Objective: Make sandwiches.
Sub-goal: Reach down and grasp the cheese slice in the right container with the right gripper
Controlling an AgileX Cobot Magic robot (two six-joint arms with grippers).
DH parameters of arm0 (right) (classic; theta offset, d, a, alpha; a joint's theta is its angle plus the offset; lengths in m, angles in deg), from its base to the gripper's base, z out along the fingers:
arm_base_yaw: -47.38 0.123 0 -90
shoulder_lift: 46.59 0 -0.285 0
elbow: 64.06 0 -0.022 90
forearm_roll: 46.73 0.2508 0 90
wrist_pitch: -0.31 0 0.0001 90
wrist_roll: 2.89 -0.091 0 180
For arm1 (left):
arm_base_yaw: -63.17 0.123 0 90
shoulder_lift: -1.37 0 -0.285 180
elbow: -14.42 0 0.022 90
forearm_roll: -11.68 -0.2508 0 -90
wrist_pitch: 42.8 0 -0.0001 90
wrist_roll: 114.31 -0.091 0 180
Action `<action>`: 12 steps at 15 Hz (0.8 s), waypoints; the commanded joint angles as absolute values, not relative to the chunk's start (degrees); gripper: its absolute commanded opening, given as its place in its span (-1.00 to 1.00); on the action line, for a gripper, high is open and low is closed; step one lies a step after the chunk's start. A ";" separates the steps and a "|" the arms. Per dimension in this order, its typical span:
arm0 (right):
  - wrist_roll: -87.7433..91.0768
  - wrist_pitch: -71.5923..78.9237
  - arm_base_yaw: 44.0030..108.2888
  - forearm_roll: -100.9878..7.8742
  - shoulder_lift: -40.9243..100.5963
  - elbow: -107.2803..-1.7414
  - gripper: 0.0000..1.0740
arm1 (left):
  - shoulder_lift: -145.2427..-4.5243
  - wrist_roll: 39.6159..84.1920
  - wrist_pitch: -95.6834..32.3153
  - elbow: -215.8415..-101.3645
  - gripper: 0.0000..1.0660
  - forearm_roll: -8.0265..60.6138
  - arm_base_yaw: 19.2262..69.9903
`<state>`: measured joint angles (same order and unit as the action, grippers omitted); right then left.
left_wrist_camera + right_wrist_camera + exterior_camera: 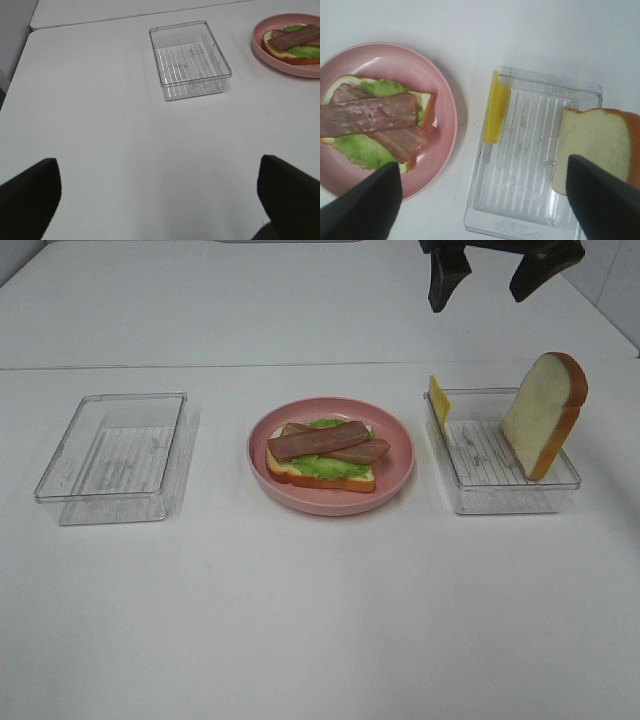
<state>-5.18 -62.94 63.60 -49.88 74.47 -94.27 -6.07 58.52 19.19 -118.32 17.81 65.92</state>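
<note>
1. We see a white tabletop point(300, 620) carrying three things in a row: a clear left tray point(110, 508), a round pink plate point(330, 505) in the middle, and a clear right tray point(510, 500).
2. The half-built sandwich point(320, 455) lies on the plate. Its lower bread slice point(330, 483) sits flat, with the orange-brown crust showing along the near edge.
3. A ruffled green lettuce leaf point(330, 468) covers that slice. Two reddish-brown bacon strips point(318, 440) lie on the leaf, one overlapping the other at a slight angle, and they are the topmost layer.
4. The thin yellow cheese square point(438, 400) stands on edge inside the right tray. It leans against the wall nearest the plate, and its top corner pokes above the rim.
5. The second bread slice point(545, 415) stands tilted at the opposite side of the same tray. It rests against that wall and rises well above the rim, well apart from the cheese.
6. The left tray shows its ribbed floor and sits well apart from the plate.
7. The right gripper point(495, 275) hovers high over the far side of the right tray. Its two dark fingers are spread wide, so it is released and grasps nothing.
8. We find the left gripper point(157, 165) only in its own wrist view. Its fingers are spread wide over bare tabletop, well short of the left tray, and it too is released.
</note>
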 commanded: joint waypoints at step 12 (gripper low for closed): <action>-0.42 -57.10 60.62 -43.58 92.17 -96.22 0.56 | -5.33 58.52 18.91 -118.21 0.87 17.81 65.92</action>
<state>-1.69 -57.61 61.19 -44.55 92.00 -95.76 -6.07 58.52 19.19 -118.32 17.81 65.92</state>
